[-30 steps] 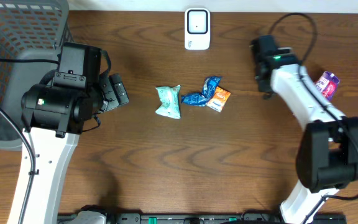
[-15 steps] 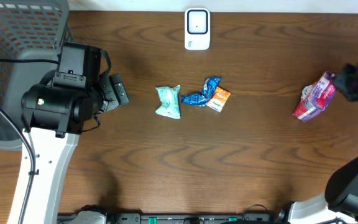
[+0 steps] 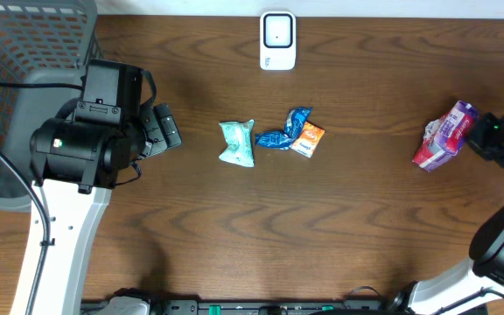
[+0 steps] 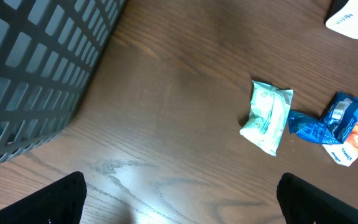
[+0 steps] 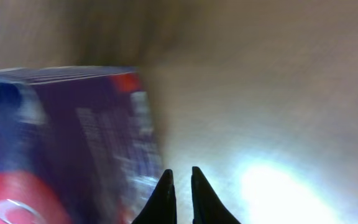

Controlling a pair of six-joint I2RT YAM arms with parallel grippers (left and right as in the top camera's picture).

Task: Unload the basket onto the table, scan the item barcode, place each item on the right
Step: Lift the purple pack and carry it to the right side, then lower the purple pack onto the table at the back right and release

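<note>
Purple-and-red crinkled packet lies far right, just beside the right gripper, whose jaws are pinched nearly together on nothing; the left gripper gapes wide, empty. Advancing closed could shove the packet away, ungrasped.

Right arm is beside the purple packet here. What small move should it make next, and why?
Probably open the right gripper and shift it toward the purple packet. In the wrist view the gripper is closed on nothing, and the packet lies just to one side of it, ungrasped. It has to be picked up before its barcode can be scanned.
</note>
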